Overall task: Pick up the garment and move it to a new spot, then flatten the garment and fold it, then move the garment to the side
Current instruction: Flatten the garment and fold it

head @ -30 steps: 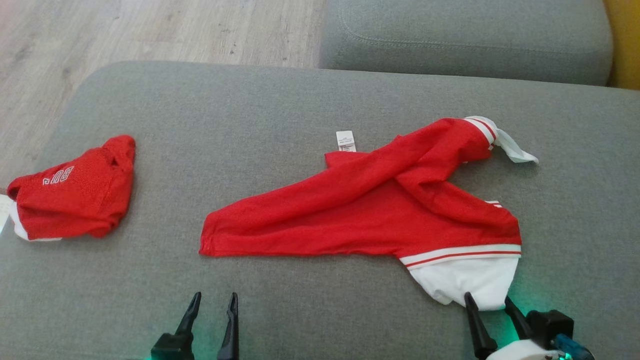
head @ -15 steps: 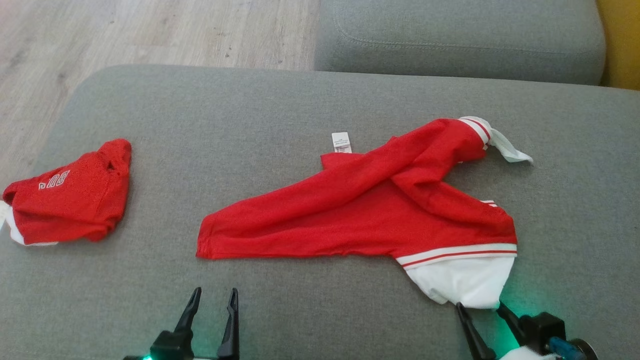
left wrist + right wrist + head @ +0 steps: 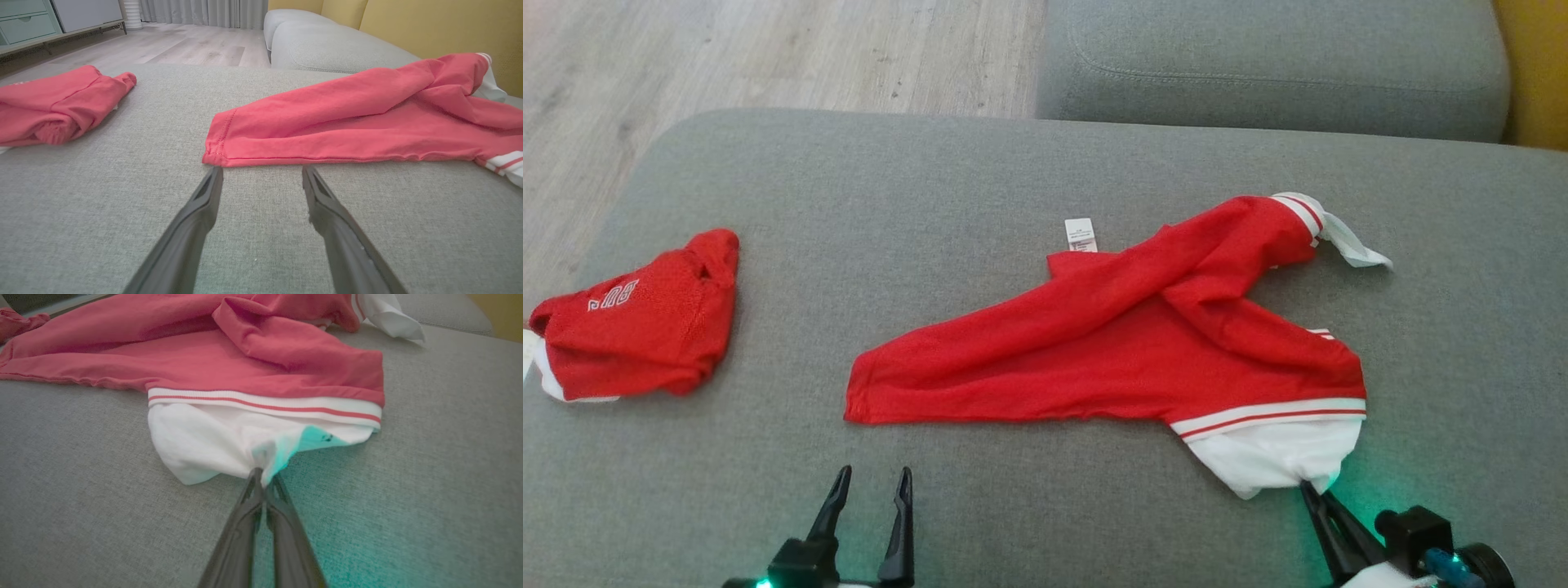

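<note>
A red shirt (image 3: 1111, 351) with white sleeves lies spread out on a big grey sofa cushion (image 3: 931, 188). It sits a bit to the right of the middle of the cushion. Its red bottom edge points to the left. One white sleeve (image 3: 1274, 457) is at the near side, below a white band with a thin red stripe. The other white sleeve (image 3: 1347, 241) pokes out at the far right end. A small white tag (image 3: 1081, 234) sticks up from the far edge of the shirt. The right gripper (image 3: 262, 477) has its two dark fingers squeezed together on the near edge of the near white sleeve, and the cloth bunches up a little at the pinch. A green light shines on the sleeve and the cushion beside that gripper. The left gripper (image 3: 875, 474) has its fingers spread apart and holds nothing. It rests low over the cushion, and its tips are just beside the red bottom edge of the shirt, near the left corner. Far over on the left of the cushion lies another red shirt (image 3: 637, 322), folded into a small bundle with white letters on it. It is well apart from the spread shirt. Behind the cushion are a wooden floor (image 3: 768, 49) and another grey cushion (image 3: 1258, 65).
</note>
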Robot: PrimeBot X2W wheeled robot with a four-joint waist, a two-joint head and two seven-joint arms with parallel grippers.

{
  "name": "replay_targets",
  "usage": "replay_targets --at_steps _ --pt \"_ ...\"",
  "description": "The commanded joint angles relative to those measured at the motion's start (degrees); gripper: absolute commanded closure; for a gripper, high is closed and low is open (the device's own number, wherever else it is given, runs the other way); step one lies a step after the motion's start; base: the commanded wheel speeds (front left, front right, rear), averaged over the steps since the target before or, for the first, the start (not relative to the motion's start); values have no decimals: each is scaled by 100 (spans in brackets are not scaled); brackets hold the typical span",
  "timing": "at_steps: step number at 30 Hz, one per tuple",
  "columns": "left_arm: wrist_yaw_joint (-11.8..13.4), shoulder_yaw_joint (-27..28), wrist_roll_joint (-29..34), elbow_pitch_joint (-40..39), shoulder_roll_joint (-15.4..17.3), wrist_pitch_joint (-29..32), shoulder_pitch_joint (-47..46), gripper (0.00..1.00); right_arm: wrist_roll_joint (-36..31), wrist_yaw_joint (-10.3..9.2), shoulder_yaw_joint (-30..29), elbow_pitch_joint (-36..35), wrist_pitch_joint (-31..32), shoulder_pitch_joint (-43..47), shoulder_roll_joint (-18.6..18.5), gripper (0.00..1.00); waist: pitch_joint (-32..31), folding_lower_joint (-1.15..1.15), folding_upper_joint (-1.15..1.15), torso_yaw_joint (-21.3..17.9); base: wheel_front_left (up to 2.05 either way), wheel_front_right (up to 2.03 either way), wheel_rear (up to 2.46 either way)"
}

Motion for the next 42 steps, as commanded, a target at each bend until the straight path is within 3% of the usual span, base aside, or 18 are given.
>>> replay_targets --at_steps 1,22,36,37,38,39,42 --pt "18 153 47 -157 -10 -31 -81 0 -49 19 43 -130 -63 -7 -44 100 3 0 0 -7 0 0 0" --pt "91 523 -143 21 -10 -31 -465 0 591 19 -371 -697 -63 268 -200 100 234 0 0 -601 0 0 0" --pt "-2 866 -693 1143 -10 -31 -933 0 678 19 -348 -1106 -63 -19 -92 100 490 0 0 -848 0 0 0" --pt "-16 842 -713 1227 -10 -31 -956 16 688 19 -353 -1129 -63 -25 -89 100 489 0 0 -852 0 0 0" --pt "-49 806 -725 1291 -10 -31 -974 79 697 19 -354 -1156 -63 -30 -86 100 485 0 0 -853 0 0 0" --pt "-94 763 -756 1341 -10 -31 -986 100 713 19 -358 -1178 -63 -35 -80 100 479 0 0 -854 0 0 0" --pt "-201 672 -803 1359 -10 -31 -1008 100 746 19 -367 -1245 -63 -41 -60 100 427 0 0 -838 0 0 0"
